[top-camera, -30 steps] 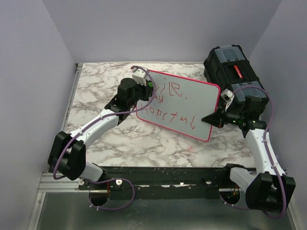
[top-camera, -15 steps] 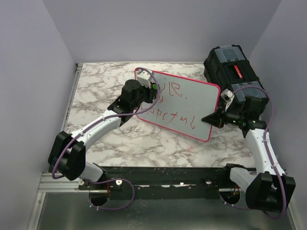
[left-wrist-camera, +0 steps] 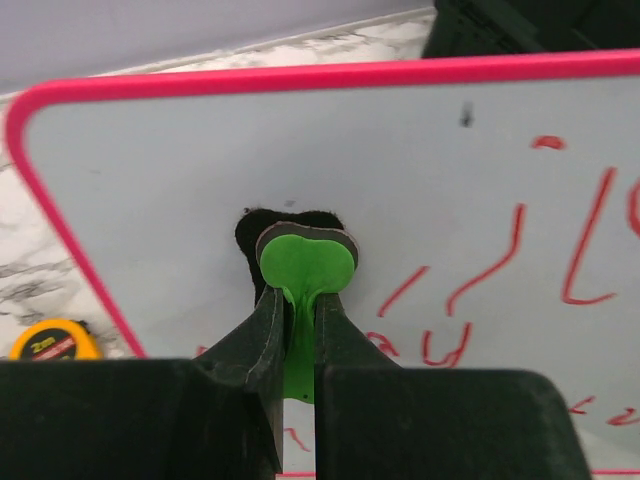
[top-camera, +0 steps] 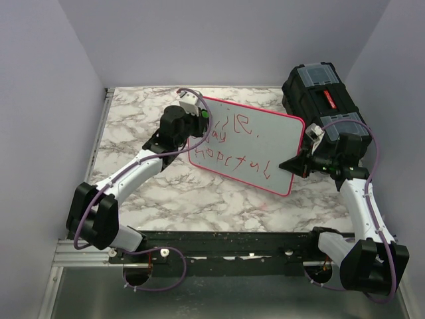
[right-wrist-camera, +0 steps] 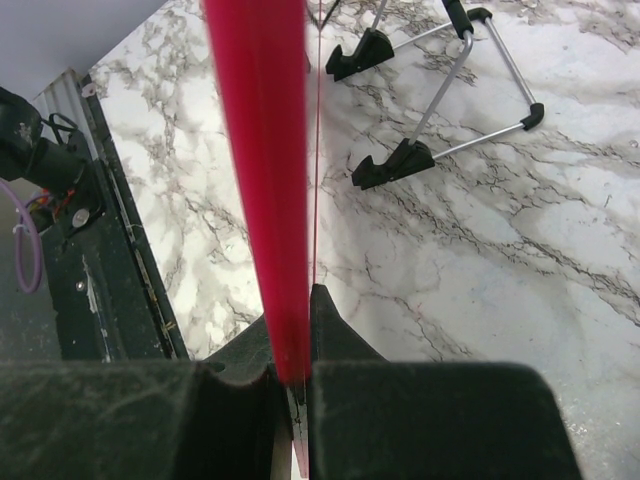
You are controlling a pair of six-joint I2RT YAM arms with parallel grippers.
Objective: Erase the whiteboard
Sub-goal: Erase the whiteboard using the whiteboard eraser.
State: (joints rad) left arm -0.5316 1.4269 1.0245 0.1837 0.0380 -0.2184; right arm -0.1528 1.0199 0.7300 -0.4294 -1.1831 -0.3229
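The whiteboard [top-camera: 255,149] with a pink rim and red handwriting stands tilted on the marble table. My left gripper [top-camera: 204,117] is shut on a green eraser [left-wrist-camera: 305,262] with a dark pad, pressed against the board's upper left area [left-wrist-camera: 180,170], which is clean there. Red letters [left-wrist-camera: 500,270] lie to the eraser's right. My right gripper [top-camera: 299,161] is shut on the board's right rim [right-wrist-camera: 262,180], seen edge-on in the right wrist view. The board's wire stand with black feet [right-wrist-camera: 400,160] shows behind it.
A black toolbox [top-camera: 322,100] stands at the back right, just behind the right arm. A yellow tape measure [left-wrist-camera: 52,340] lies on the table left of the board. Walls enclose the table [top-camera: 133,126] on three sides.
My left gripper with the eraser swept right and down onto the writing, then back up to the board's upper left corner. The right gripper and the board stayed put.
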